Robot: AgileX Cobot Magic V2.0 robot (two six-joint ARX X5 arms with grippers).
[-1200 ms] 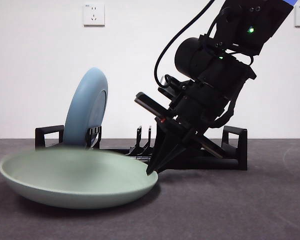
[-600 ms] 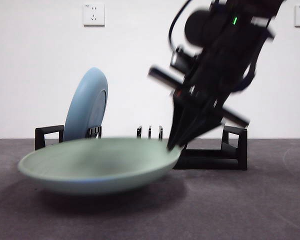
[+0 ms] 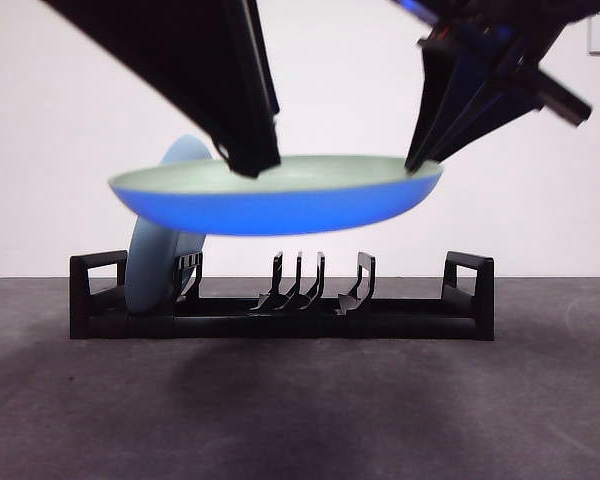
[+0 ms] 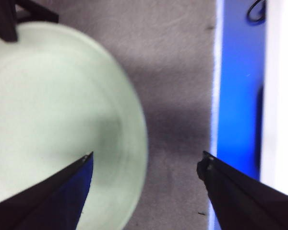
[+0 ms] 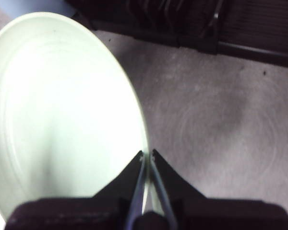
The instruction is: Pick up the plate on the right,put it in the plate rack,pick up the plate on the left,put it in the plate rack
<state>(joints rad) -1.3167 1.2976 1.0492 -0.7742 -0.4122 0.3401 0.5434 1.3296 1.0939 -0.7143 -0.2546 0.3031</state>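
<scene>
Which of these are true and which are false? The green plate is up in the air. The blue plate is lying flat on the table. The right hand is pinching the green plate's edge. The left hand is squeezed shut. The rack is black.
1. The round pale green plate is up in the air. True.
2. The round light blue plate lies flat on the table. False: it stands on edge in the long black plastic plate rack, near one end.
3. The right hand pinches the green plate's rim. True.
4. The left hand is squeezed shut. False: its jaws are wide apart, one over the green plate.
5. The rack is black. True.
</scene>
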